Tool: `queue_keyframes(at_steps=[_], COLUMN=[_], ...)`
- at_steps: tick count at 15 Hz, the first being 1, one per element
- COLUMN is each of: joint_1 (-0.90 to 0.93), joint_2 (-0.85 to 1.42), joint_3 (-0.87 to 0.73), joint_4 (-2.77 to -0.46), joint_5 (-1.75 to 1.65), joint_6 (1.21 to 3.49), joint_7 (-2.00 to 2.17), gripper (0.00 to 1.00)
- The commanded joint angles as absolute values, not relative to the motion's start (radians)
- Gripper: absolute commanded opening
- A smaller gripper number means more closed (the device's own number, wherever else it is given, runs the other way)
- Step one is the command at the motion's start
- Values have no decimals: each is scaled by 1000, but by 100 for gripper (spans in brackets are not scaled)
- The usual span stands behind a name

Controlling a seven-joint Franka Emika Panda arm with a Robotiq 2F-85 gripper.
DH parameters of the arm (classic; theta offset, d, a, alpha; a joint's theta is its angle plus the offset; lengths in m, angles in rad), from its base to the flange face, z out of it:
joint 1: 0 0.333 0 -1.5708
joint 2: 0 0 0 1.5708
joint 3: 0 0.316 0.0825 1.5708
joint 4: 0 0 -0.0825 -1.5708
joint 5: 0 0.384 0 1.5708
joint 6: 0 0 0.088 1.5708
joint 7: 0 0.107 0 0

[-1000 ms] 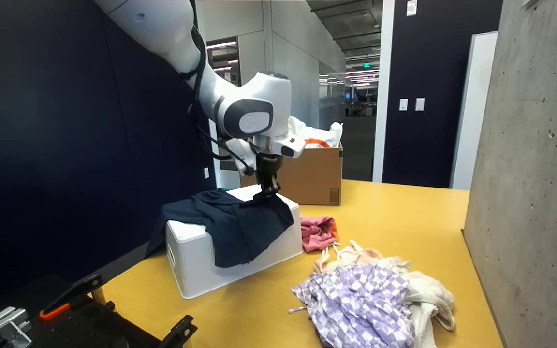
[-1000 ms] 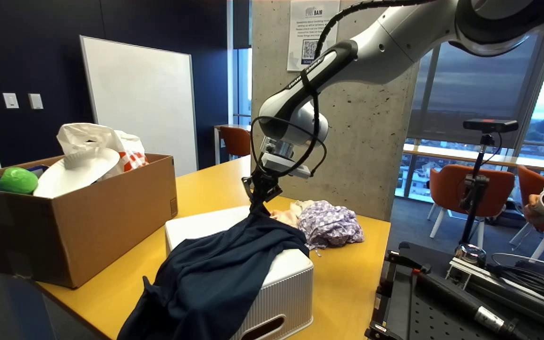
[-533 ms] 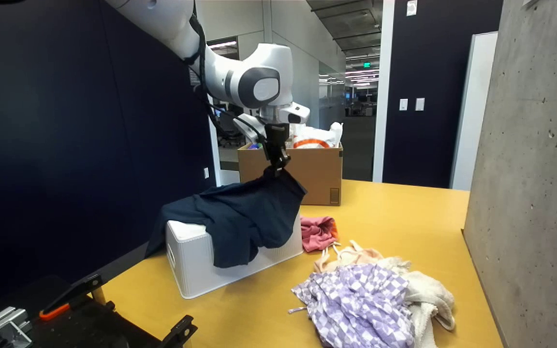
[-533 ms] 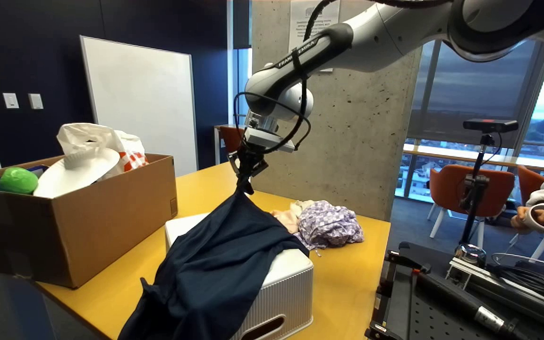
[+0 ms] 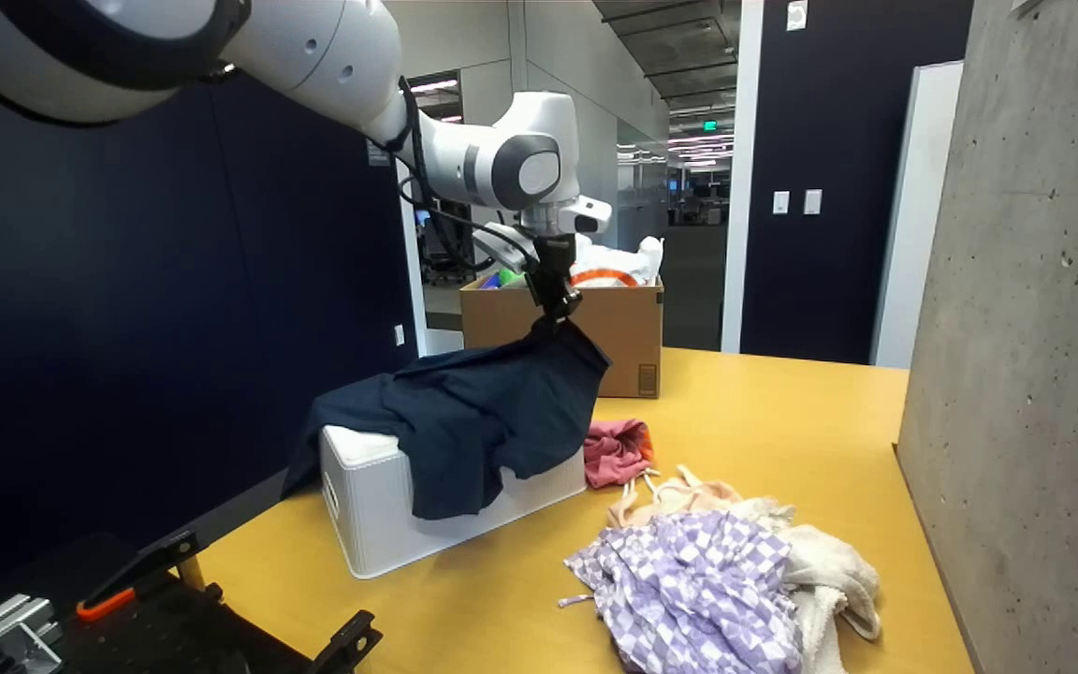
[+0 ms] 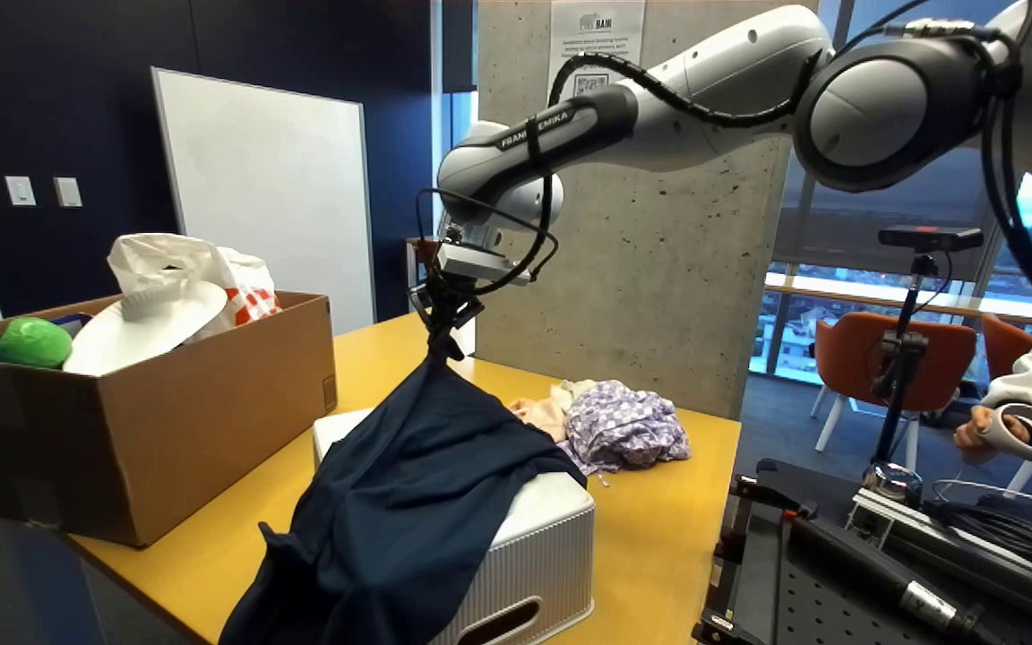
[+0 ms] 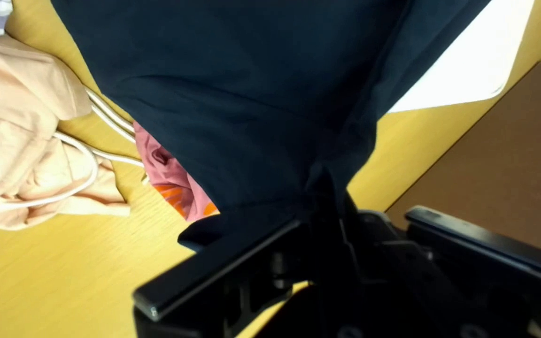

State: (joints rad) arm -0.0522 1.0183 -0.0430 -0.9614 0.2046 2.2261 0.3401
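Dark navy cloth [image 6: 408, 484], matte and creased, drapes over a long edge of a ribbed white plastic box [image 6: 552, 551]; the black two-fingered gripper [image 6: 444, 347], closed tight, pinches one end, raised in a peak. The white-and-black robot arm [image 6: 561, 125] reads "EMIKA", a white paper sign [image 6: 601, 40] "BAIR"

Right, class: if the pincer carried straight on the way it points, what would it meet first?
Most likely the loose folds of the dark cloth that the pincer grips. Past those, depth is hard to judge: the end of the white box or the yellow table could come next.
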Motion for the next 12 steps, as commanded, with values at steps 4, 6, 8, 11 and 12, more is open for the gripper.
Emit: queue_keyframes(at_steps=[4, 6, 8, 11, 12], joint_1=[-20, -10, 7, 13, 12], joint_2=[1209, 1248, 1261, 1269, 1268], joint_3=[-28, -26, -42, -53, -57], joint_4=[-589, -521, -493, -474, -471], joint_5=[142, 132, 133, 124, 123], joint_6=[2110, 2087, 2096, 2119, 2123], joint_7=[326, 306, 291, 286, 289], gripper=[1, 1, 1, 1, 28])
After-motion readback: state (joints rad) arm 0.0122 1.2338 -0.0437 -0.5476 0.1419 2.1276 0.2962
